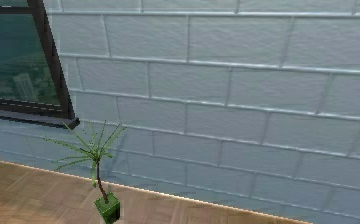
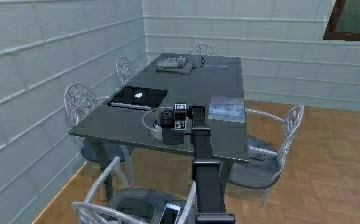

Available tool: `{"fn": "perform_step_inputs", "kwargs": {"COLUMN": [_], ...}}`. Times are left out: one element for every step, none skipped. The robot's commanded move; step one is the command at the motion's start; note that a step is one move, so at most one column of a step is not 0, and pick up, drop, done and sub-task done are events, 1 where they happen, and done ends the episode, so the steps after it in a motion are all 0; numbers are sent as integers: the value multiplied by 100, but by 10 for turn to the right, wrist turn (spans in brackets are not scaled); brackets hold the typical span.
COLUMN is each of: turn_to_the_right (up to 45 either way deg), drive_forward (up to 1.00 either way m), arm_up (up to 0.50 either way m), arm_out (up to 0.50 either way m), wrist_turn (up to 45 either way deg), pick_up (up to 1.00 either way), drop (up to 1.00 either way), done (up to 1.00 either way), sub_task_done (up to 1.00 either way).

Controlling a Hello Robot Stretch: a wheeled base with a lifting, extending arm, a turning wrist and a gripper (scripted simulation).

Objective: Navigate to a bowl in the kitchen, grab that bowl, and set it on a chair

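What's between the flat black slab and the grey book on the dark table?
The robot's dark claw, seen in the arm side view.

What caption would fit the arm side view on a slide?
Arm extended over a dark table among wire chairs, gripper near a laptop.

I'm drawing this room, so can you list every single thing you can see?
walls: grey-blue tiles, both views
floor: brown wood
windows: two, dark frames; forward view's left, arm side view's top right
plant: one, green, green pot, on floor below window
table: one, dark, arm side view's middle
chairs: five, white wire, around table
flat things: three, black or grey, on table
ring-shaped thing: one, pale, on table's near half
small thing: one, dark and pale, on nearest chair's seat
arm: one, dark, from bottom edge
pincer: one, dark, over table; cannot tell if holding anything
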Motion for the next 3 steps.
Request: {"fn": "perform_step_inputs", "kwargs": {"turn_to_the_right": [0, 0, 0], "drive_forward": [0, 0, 0], "arm_up": [0, -30, -50], "arm_out": [0, 0, 0], "wrist_turn": [-300, 0, 0], "pick_up": [0, 0, 0], "drop": [0, 0, 0], "done": [0, 0, 0], "sub_task_done": [0, 0, 0]}}
